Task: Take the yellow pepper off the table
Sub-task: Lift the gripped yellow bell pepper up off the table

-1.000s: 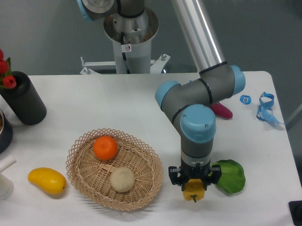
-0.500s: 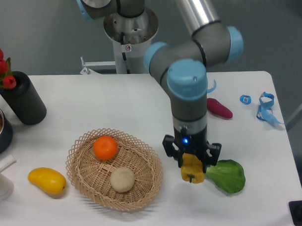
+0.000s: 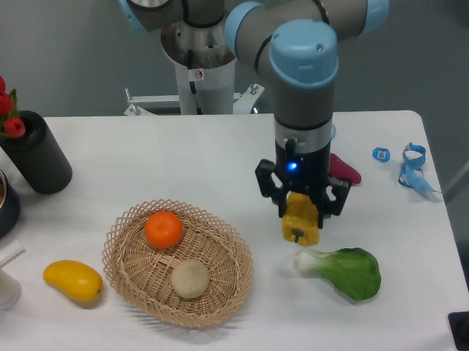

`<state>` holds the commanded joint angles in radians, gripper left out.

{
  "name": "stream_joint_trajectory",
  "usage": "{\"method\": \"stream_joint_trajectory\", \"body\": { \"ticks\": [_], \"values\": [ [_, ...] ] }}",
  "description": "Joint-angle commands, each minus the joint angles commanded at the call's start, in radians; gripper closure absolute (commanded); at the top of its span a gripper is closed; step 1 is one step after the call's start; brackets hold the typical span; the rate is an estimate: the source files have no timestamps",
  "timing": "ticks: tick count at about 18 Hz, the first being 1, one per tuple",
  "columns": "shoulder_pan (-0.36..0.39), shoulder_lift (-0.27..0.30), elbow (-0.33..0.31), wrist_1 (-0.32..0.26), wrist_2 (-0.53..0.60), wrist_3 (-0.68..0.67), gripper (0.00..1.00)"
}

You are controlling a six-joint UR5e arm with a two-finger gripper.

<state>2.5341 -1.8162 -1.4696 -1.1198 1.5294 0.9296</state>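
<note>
Lift step: hand (image 3: 301,216) is gripping the small blocky yellow pepper (image 3: 301,222).
It is hanging seemingly clear of the white tabletop (image 3: 181,158); next, holding steady.

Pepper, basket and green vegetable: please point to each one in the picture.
pepper (image 3: 301,227), camera view, on its yellow side below the jaws
basket (image 3: 128,273), camera view, on its woven left wall
green vegetable (image 3: 356,274), camera view, on its dark leaf

The white desk (image 3: 181,154) carries a woven basket (image 3: 177,264) at lower center, a yellow fruit (image 3: 73,281) at lower left, a black cylinder (image 3: 39,155) at left, a green vegetable (image 3: 347,272) at lower right, and blue pieces (image 3: 411,162) at upper right.
</note>
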Motion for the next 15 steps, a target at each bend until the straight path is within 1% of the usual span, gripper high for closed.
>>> {"method": "stream_joint_trajectory", "body": {
  "ticks": [15],
  "values": [
    [0.005, 0.002, 0.009, 0.002, -0.018, -0.002, 0.52]
  ]
}}
